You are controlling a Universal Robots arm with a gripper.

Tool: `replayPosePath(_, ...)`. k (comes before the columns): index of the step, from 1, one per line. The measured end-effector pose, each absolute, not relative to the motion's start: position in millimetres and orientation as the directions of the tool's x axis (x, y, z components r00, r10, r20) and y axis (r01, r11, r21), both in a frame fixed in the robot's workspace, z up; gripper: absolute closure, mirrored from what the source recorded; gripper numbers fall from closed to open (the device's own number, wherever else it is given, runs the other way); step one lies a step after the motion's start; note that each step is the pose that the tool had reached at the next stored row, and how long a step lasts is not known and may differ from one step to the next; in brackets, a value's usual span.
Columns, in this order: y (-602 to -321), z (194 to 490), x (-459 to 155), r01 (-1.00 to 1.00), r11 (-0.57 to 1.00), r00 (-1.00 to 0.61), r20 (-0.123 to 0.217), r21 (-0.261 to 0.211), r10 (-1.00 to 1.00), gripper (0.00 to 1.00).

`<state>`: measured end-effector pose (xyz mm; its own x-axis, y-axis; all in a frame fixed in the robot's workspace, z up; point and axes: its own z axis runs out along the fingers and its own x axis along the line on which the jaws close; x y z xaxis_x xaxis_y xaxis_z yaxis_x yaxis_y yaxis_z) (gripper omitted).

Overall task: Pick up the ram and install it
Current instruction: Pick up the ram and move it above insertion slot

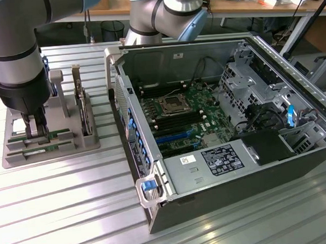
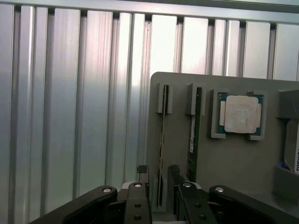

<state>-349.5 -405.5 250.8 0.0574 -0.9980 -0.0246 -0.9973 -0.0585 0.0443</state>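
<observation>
Now pincer (image 2: 158,176) spread apart astride 1 ram (image 2: 162,135), 2nd ram (image 2: 196,130) + 1 CPU (image 2: 240,114) beside.

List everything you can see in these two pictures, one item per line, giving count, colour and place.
table: one, silver, slatted, under everything
tray: one, grey, on table
ram sticks: two, green, on edge in tray
processor chip: one, silver, in tray pocket
upright card: one, dark, standing in tray
computer case: one, dark grey, open, beside tray
motherboard: one, green, inside case
robot arm: one, grey and blue, above tray; jaws open astride one ram stick
</observation>
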Motion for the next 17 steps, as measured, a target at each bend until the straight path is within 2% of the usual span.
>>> replayPosePath(17,-401.6,242.7,-354.0,-0.997,-0.066,0.065,-0.025,0.044,-0.998,0.70)
